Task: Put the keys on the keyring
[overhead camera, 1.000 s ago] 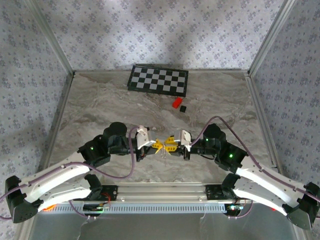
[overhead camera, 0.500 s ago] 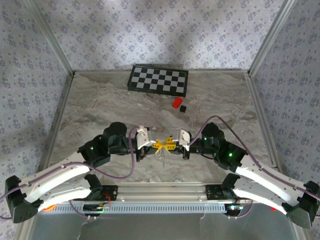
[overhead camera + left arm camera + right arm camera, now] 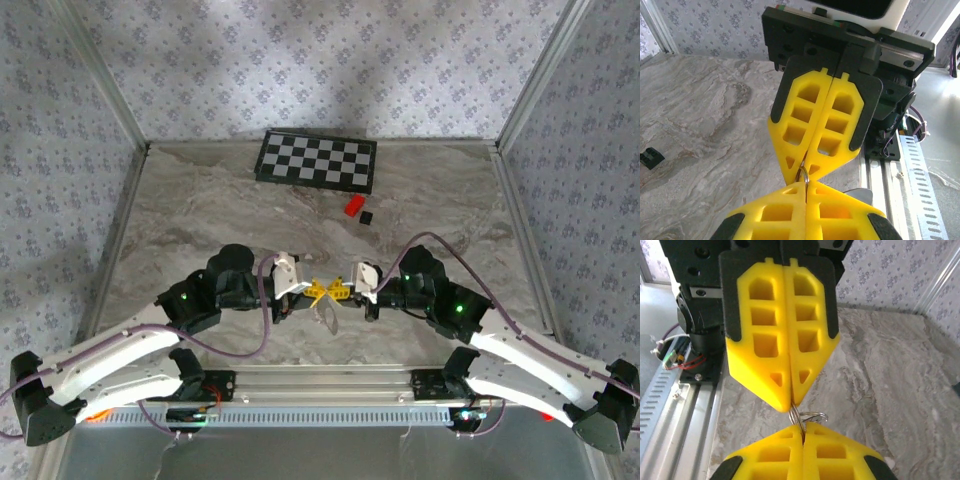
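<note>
Grey marbled tabletop [image 3: 200,230] inside wallpapered walls [image 3: 300,60]. Well on the near side of the checkerboard [image 3: 316,160], the left hand [image 3: 318,291] and right hand [image 3: 341,292] meet tip to tip, both clamped fully closed on the wire keyring [image 3: 795,416]. A pale key [image 3: 325,318] dangles farther from the checkerboard.

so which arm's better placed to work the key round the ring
Right, tentatively. The left gripper and right gripper both pinch the keyring tip to tip; the key hangs nearer the left, which could anchor.
</note>
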Tool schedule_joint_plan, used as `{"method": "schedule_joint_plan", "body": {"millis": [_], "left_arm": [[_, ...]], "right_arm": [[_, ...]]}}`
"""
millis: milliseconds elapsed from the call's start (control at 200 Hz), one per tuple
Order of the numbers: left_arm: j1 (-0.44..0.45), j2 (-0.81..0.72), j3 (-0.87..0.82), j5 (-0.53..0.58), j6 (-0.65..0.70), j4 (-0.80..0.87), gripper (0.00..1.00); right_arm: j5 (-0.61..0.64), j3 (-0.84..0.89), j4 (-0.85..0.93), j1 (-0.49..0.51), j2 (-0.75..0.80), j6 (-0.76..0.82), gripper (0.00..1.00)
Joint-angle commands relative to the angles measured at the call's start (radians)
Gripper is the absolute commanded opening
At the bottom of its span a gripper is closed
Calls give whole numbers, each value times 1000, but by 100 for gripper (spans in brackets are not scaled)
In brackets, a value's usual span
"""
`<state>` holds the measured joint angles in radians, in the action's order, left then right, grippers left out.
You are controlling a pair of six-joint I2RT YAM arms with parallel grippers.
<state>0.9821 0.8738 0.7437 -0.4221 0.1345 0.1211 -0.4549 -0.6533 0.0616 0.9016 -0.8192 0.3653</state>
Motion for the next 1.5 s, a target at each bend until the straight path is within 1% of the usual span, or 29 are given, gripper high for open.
{"method": "schedule_joint_plan", "body": {"millis": [0, 45, 65, 85, 125, 150, 160, 180, 190, 210, 235, 285, 365, 530, 720, 855, 1074, 1259, 1389, 1494], "left_arm": [[9, 0, 41, -13, 9, -29, 0], [9, -4, 34, -3, 3, -42, 0], [9, -6, 29, 3, -1, -49, 6], [9, -11, 23, 7, -6, -57, 13], [9, -22, 11, 11, -18, -76, 31], [8, -31, 3, 9, -31, -88, 40], [8, -35, 0, 9, -35, -92, 47], [9, -44, -7, 5, -43, -102, 67], [9, -49, -11, 5, -48, -107, 73], [9, -59, -19, 4, -55, -116, 79], [8, -73, -28, 7, -65, -129, 81], [9, -101, -53, 17, -83, -155, 81], [9, -144, -85, 26, -106, -187, 79], [9, -196, -110, 18, -141, -203, 69], [9, -193, -118, -19, -166, -265, 61], [9, -166, -114, -40, -175, -322, 54], [9, -131, -97, -58, -179, -379, 48], [9, -110, -86, -69, -183, -398, 41], [9, -102, -89, -73, -192, -417, 34], [9, -92, -88, -75, -193, -421, 31]], "right_arm": [[21, -32, 12, 11, 0, 15, 0], [23, -29, 7, 10, 2, 13, 0], [26, -26, 0, 11, 5, 8, 0], [30, -22, -8, 11, 7, 5, 0], [33, -14, -19, 10, 17, 1, 0], [31, -6, -31, 10, 22, -7, 0], [30, -2, -36, 10, 25, -11, 0], [25, 4, -48, 7, 31, -20, 0], [22, 8, -54, 6, 33, -25, 0], [15, 14, -66, 3, 39, -35, 0], [2, 23, -87, -1, 45, -47, 0], [-21, 43, -136, -11, 60, -80, 0], [-72, 72, -229, -31, 75, -142, 0], [-137, 113, -399, -55, 91, -252, 0], [-171, 157, -571, -58, 82, -347, 0], [-190, 171, -622, -56, 81, -373, 0], [-220, 184, -666, -47, 81, -389, 0], [-226, 201, -707, -44, 74, -401, 0], [-225, 207, -721, -42, 71, -402, 0], [-223, 211, -728, -41, 69, -405, 0]]}}
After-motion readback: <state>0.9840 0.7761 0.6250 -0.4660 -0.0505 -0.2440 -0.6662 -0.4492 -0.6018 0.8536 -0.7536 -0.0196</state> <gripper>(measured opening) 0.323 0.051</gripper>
